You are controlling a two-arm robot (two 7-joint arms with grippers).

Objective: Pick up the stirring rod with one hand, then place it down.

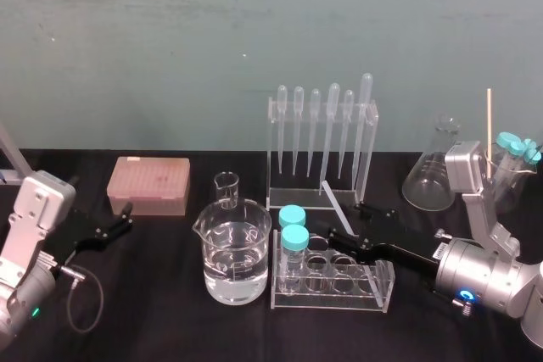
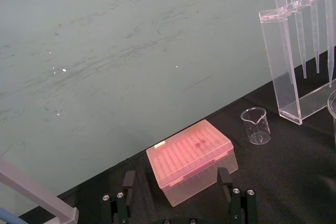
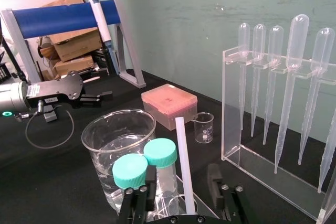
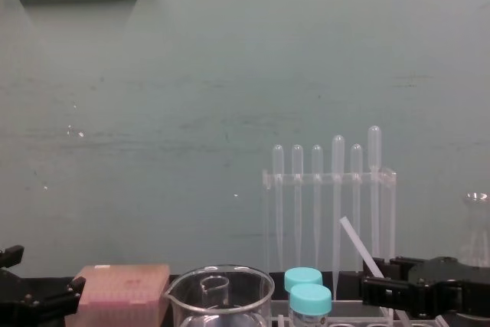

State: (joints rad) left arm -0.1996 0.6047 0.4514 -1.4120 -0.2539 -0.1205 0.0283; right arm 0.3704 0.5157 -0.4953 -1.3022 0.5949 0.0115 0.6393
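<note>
The stirring rod (image 1: 335,202) is a thin translucent-white stick standing tilted in the test tube rack. My right gripper (image 1: 352,221) reaches in from the right, one black finger on each side of the rod's middle. In the right wrist view the rod (image 3: 182,156) runs up between the fingers (image 3: 213,178), with a gap on both sides, so the right gripper (image 3: 181,182) is open around it. The chest view shows the rod (image 4: 358,244) slanting up from the right gripper (image 4: 375,281). My left gripper (image 1: 119,223) rests open at the far left, empty.
A beaker of water (image 1: 235,252) and a test tube rack (image 1: 339,281) with two teal-capped tubes (image 1: 293,239) stand side by side. Behind them is the pipette stand (image 1: 322,137). A small beaker (image 1: 226,190), a pink tip box (image 1: 148,185) and a flask (image 1: 433,171) stand nearby.
</note>
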